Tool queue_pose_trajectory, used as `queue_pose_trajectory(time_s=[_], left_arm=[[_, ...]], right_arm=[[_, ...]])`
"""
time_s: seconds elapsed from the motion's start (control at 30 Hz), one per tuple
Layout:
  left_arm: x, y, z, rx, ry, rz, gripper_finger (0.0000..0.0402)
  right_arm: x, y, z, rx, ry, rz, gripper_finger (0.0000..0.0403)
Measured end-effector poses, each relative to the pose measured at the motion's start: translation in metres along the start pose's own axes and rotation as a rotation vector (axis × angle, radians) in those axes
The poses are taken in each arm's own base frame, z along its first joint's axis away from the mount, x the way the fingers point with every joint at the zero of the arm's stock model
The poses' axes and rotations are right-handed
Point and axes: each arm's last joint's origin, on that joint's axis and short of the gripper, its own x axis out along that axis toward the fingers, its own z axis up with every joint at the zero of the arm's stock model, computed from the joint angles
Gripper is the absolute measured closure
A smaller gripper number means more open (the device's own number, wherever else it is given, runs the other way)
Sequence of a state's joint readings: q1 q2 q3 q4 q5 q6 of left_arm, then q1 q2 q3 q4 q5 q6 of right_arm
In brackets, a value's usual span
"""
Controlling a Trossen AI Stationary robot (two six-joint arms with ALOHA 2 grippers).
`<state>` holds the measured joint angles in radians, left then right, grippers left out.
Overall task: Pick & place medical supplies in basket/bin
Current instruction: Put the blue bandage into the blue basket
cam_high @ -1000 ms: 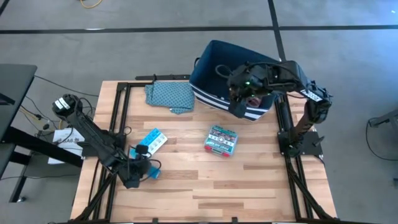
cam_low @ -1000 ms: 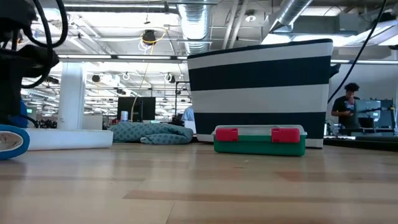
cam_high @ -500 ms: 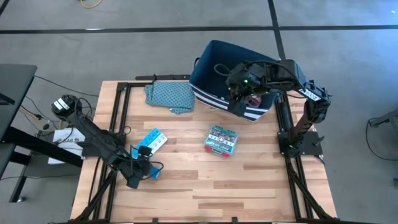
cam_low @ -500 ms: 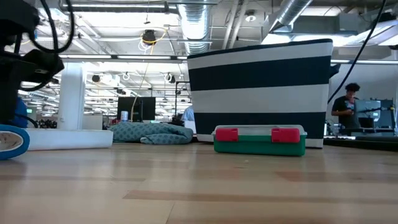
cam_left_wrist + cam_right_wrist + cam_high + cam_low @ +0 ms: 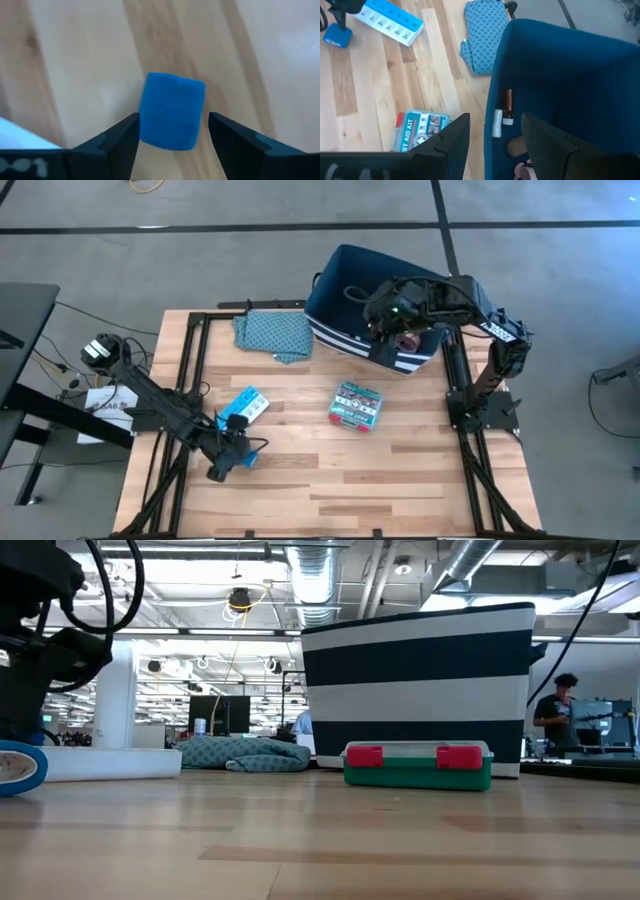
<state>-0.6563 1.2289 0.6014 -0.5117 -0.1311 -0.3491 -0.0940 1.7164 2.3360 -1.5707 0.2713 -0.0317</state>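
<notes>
Two fingers are spread wide on your left gripper [image 5: 170, 131], low over the near-left part of the worktop [image 5: 400, 470], and the blue cube [image 5: 172, 111] sits right between them, so this is your grab. Nothing is pinched yet: in the left wrist view bare wood shows on both sides of the cube, and both fingers look about equally close to it. I'd say stay centred, so both fingers meet the faces together and the cube doesn't skid or twist away. It looks soft and light, so close gently and make sure the fingertips reach past its middle before you squeeze.

Once you have it, lift straight and carry it across to the navy bin [image 5: 345, 280] at the far right of the worktop. Mind the blue-white pill organizer [image 5: 244, 407] lying just beyond your gripper, and the teal-red flat box [image 5: 357, 405] in the middle.

Your right gripper [image 5: 490, 145] hangs over the bin's near rim with its fingers apart and nothing in them. Looking down past it, you can see a white tube [image 5: 497, 123] and a brown oblong [image 5: 508, 106] already lying inside.

The teal patterned cloth [image 5: 273, 333] beside the bin is not yours to move.
</notes>
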Motion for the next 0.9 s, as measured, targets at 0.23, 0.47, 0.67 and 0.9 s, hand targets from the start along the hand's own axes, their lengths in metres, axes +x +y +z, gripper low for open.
queue_pose_trajectory(time_s=[0.23,0.47,0.67,0.9], left_arm=[[0.004,0.003,0.002,0.064,-0.008,0.05,0.017],[0.034,0.0,0.003,0.015,0.103,-0.083,0.017],[0.052,-0.003,0.006,0.045,0.161,-0.023,0.0172],[0.047,-0.005,0.028,0.045,0.075,0.067,0.0224]], right_arm=[[0.017,0.005,0.007,-0.124,0.027,0.006,0.0237],[0.052,0.014,0.016,-0.216,0.118,0.022,0.0238],[0.067,0.019,0.02,-0.198,0.152,0.026,0.0237],[0.048,0.024,0.016,-0.138,0.109,0.038,0.0239]])
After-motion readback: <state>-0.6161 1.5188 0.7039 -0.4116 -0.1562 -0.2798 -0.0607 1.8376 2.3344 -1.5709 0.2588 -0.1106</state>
